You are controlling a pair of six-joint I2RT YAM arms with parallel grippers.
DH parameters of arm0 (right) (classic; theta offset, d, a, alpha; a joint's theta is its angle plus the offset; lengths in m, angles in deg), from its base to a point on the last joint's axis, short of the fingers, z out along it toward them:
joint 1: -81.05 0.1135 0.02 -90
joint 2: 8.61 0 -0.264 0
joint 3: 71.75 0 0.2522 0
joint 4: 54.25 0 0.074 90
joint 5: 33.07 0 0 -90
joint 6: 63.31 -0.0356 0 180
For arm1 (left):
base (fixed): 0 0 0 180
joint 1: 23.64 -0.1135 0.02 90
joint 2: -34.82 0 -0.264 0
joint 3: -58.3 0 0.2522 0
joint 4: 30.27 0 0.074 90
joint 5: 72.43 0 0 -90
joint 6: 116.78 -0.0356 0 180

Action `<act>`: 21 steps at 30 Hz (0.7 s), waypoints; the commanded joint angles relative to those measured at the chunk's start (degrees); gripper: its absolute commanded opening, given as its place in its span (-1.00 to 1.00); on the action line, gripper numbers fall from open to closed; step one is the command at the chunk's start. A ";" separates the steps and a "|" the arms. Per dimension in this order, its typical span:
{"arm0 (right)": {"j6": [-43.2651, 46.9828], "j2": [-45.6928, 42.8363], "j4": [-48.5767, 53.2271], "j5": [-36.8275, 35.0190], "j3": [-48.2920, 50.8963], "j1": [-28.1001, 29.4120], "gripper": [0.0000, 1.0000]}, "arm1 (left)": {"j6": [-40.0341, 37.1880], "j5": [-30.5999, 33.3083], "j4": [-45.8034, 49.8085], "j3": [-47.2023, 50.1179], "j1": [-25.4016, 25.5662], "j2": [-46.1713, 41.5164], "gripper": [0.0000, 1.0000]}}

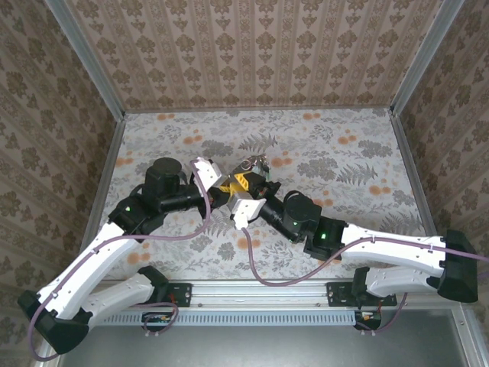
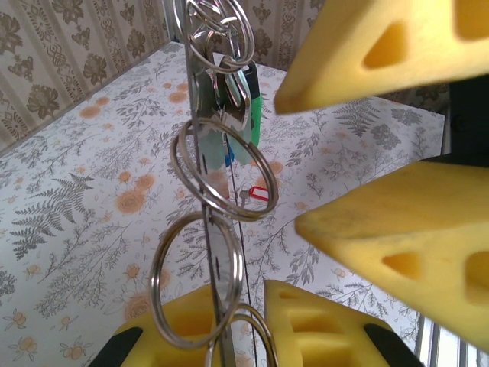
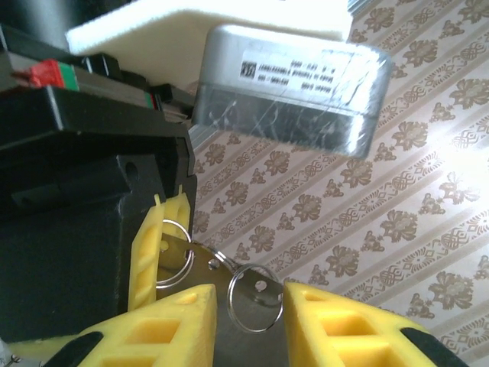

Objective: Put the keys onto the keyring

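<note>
From above I read both arms extending from the near edge to the middle of the table [image 1: 344,153]. There the left gripper [image 1: 226,188] and the right gripper [image 1: 244,182] meet tip to tip, the left one on the left. The keyring [image 2: 218,168] runs as a flat metal strip with rings through its holes out from between the left gripper's fingers [image 2: 321,329], which are closed on it, clear above the table. The keys [image 2: 238,95] hang at its far end. The right gripper's fingers [image 2: 397,252] stand right of the strip. One ring sits between them; whether they press it I cannot tell. A loose key [image 2: 261,195] shows behind the strip.
</note>
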 commanded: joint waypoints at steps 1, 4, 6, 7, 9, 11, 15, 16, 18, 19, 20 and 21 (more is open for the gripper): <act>0.25 0.34 -0.59 1.35 -1.94 -0.49 -0.38 | 1.20 -1.39 -1.27 -0.43 0.12 -1.41 -1.00; 0.03 0.55 -0.57 1.30 -1.98 -0.97 -0.36 | 1.16 -1.63 -1.31 -0.48 0.08 -1.46 -1.00; 0.03 0.65 -0.89 1.21 -2.10 -1.11 -0.36 | 1.21 -1.99 -1.39 -0.54 0.12 -1.42 -1.00; 0.04 0.69 -0.97 1.20 -2.12 -1.11 -0.37 | 1.29 -2.16 -1.43 -0.49 0.03 -1.51 -1.00; 0.07 0.89 -1.27 1.33 -2.28 -1.19 -0.36 | 1.43 -2.29 -1.42 -0.45 0.07 -1.59 -1.00; 0.16 1.29 -1.52 1.47 -2.40 -1.20 -0.36 | 1.56 -2.60 -1.57 -0.46 0.11 -1.60 -1.00; 0.20 1.77 -1.72 1.90 -2.72 -1.58 -0.38 | 1.78 -3.06 -1.53 -0.60 0.20 -1.50 -1.00; 0.12 1.88 -1.79 1.92 -2.77 -1.72 -0.39 | 1.78 -3.13 -1.40 -0.68 0.27 -1.54 -1.00; 0.03 1.89 -2.00 2.07 -2.96 -1.90 -0.42 | 1.62 -3.13 -1.18 -0.78 0.26 -1.54 -1.00; -0.01 1.95 -1.83 2.29 -3.13 -1.98 -0.43 | 1.56 -3.13 -1.01 -0.83 0.27 -1.50 -1.00; -0.05 2.18 -1.70 2.25 -3.36 -2.03 -0.44 | 1.43 -3.13 -0.92 -0.85 0.37 -1.46 -1.00; 0.10 2.47 -1.63 2.13 -3.62 -2.10 -0.47 | 1.42 -3.13 -0.88 -0.93 0.37 -1.39 -1.00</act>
